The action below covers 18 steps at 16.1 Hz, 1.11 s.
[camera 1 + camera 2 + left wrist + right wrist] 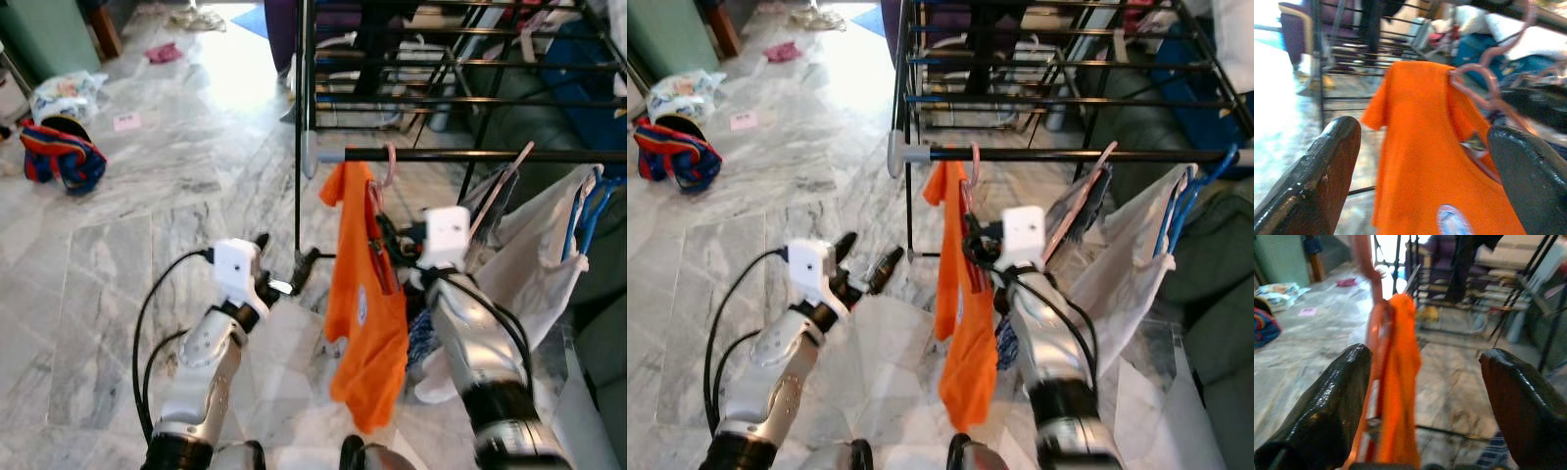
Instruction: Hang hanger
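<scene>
Pink hanger (388, 168) hooked on rack rail (490, 155), orange shirt (364, 294) badge (1453, 220) blurred, unreadable, left gripper (279, 269) and right gripper (982, 245) both spread wide, apparently holding nothing, white garment (534, 245) alongside.

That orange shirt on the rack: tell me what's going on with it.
The orange shirt hangs on a pink hanger hooked over the drying rack's front bar. The right gripper is open just beside the shirt, not holding it. The left gripper is open too, off to the side, pointing at the shirt.
</scene>
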{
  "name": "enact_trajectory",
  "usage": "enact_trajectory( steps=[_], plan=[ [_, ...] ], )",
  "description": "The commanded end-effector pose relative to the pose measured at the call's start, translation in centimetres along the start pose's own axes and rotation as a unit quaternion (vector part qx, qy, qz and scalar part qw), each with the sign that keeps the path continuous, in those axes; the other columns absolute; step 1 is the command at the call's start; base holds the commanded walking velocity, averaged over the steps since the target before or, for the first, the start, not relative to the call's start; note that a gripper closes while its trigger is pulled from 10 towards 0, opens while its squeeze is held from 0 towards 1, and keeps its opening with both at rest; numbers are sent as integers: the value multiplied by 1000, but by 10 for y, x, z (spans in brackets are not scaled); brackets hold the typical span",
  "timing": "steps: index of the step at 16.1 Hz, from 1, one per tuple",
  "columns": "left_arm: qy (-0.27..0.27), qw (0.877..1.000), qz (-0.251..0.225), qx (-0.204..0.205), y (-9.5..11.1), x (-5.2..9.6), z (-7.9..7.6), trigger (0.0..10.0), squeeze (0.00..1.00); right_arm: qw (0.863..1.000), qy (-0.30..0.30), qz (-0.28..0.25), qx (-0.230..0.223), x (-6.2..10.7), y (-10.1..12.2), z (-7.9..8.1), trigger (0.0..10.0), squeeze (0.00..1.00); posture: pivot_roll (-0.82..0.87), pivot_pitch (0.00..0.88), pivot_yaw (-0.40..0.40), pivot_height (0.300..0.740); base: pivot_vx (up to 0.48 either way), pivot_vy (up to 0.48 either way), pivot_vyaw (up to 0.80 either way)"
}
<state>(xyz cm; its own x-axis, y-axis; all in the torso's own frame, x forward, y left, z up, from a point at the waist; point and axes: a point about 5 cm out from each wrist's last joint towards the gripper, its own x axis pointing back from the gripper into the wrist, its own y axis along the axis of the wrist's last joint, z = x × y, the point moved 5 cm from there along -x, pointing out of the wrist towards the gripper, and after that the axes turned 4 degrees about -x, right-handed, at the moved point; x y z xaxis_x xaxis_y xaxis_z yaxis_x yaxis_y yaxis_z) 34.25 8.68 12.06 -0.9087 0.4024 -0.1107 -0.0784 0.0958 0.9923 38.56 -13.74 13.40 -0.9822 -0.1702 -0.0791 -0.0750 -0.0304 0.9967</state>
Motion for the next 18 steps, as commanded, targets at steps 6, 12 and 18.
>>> enact_trajectory(
  steps=[6,12,18],
  plan=[
    [88,993,44,-58,-17,7,24,10000,0,998,-30,-45,26,30,22,-6,10000,1000,-5,192,-22,740,0,0,0],
    [-8,999,41,-23,-19,6,0,10000,0,993,-108,-18,43,40,16,-24,10000,1000,-15,196,-21,740,0,0,0],
    [-55,998,40,-11,-19,5,-11,10000,0,976,-207,32,51,37,4,-70,10000,545,-18,201,-17,740,0,0,0]
  ],
)
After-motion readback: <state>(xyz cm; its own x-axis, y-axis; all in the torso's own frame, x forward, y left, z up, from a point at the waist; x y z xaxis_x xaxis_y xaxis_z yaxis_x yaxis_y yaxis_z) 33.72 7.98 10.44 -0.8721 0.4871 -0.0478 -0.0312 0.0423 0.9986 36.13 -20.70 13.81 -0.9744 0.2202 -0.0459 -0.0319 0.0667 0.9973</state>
